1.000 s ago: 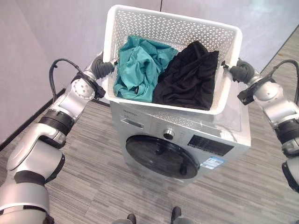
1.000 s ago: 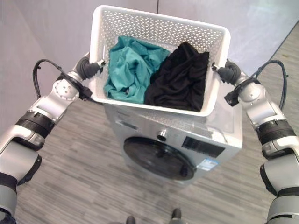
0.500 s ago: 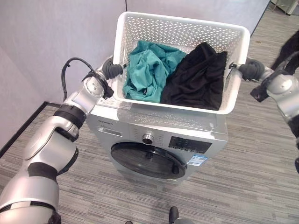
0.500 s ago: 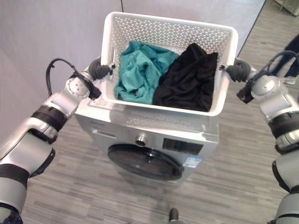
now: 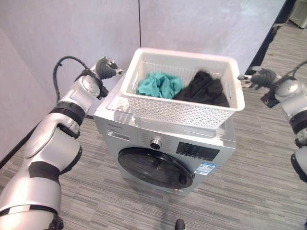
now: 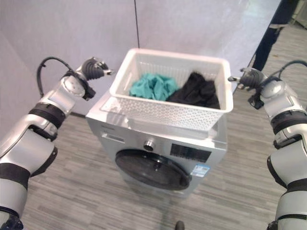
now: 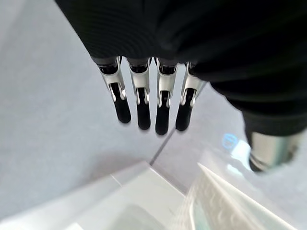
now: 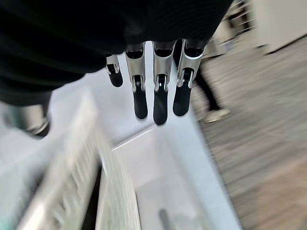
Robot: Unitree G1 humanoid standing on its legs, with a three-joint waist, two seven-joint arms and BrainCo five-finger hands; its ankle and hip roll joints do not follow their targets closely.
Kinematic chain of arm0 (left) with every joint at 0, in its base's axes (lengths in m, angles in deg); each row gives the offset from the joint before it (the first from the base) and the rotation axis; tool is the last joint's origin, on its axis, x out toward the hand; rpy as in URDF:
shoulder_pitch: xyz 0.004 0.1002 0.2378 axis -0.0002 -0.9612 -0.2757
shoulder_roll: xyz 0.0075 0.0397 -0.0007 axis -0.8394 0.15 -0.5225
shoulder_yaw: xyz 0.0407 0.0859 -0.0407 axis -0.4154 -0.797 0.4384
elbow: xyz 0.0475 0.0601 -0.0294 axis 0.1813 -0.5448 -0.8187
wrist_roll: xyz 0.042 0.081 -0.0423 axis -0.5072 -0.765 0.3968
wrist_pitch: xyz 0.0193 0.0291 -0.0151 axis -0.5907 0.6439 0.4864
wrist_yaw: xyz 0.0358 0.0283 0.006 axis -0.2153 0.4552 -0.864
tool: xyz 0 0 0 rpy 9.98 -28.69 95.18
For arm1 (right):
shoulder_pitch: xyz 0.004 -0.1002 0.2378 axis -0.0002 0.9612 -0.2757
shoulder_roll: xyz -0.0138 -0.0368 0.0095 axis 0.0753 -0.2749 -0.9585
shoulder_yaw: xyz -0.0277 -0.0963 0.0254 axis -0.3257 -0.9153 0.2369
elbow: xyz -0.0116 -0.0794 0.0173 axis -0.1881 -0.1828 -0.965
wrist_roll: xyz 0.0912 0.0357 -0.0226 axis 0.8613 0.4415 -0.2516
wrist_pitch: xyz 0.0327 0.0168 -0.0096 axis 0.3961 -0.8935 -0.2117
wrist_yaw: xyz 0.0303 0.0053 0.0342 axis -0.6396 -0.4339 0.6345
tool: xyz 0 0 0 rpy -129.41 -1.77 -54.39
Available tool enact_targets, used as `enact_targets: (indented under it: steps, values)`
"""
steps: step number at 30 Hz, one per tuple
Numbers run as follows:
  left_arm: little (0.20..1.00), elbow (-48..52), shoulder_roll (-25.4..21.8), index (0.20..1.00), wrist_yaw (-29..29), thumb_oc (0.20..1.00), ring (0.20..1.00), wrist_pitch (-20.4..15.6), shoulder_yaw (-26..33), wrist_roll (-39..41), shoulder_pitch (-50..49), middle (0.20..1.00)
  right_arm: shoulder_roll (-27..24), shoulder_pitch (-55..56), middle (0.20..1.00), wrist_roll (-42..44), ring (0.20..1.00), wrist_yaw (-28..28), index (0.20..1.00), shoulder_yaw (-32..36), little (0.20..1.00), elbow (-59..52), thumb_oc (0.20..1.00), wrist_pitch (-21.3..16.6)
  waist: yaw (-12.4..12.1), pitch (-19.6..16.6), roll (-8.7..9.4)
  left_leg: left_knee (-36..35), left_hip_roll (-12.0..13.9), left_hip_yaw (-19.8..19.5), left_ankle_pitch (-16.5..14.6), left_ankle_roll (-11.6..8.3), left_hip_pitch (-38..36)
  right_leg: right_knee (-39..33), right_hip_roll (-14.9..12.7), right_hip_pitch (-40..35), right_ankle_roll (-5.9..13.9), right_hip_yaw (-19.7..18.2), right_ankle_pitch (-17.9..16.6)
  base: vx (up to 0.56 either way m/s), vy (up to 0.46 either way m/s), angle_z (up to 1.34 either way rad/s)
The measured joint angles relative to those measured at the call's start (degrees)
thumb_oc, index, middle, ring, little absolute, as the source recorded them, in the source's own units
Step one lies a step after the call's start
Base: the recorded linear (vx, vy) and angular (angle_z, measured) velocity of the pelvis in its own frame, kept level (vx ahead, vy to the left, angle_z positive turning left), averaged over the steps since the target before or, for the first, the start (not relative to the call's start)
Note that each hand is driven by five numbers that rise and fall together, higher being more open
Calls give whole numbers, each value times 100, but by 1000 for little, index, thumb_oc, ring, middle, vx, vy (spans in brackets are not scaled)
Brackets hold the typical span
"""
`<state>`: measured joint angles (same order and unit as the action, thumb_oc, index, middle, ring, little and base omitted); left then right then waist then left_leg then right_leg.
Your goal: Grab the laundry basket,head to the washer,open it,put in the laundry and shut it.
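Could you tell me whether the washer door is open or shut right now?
Shut: the dark round door sits flush in the washer front, below the laundry basket resting on top.

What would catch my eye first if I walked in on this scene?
Probably the white laundry basket sitting on top of the silver washing machine, with a teal garment and a black one bundled inside. Next, the robot's two hands: the left hand and right hand hang open on either side of the basket, clear of it. The washer's round door is shut.

Laundry basket on top of the washer, clothes inside it, wall behind
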<state>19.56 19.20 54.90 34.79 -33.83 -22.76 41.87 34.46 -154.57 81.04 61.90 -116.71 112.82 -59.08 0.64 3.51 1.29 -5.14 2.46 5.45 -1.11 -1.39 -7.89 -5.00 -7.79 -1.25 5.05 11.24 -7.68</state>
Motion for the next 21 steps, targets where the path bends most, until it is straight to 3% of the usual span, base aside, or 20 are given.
enact_targets:
  steps: [5,12,17,21]
  values:
    - [1000,-28,-91,1000,-106,1000,1000,0,6,-2,-1,1000,-1,0,1000,5,1000,23,1000,14,1000,147,1000,-2,1,-54,-52,-1,-1,-3,0,0,0,0,0,-1,-3,-4,-3,0,0,0]
    - [1000,-189,-169,1000,-197,1000,1000,-9,244,8,-17,1000,-192,2,1000,247,1000,487,1000,409,1000,145,1000,-22,1,-145,-81,-1,2,0,2,-3,-2,0,3,0,-6,-17,-4,0,0,0]
    - [1000,630,-751,1000,-700,1000,1000,-26,1054,-2,-665,1000,-569,470,1000,738,1000,1190,1000,1691,1000,-546,1000,-195,-6,-178,-126,-5,2,11,2,-4,14,0,7,25,-6,-32,-4,-3,0,-1]
    - [1000,3547,-1487,1000,-1317,1000,1000,-242,3047,-237,-3041,1000,-766,3366,1000,915,1000,1766,1000,4319,1000,-3150,1000,-555,-42,-177,-141,-7,23,-3,-24,-62,22,-2,31,36,-6,-32,18,26,-3,0]
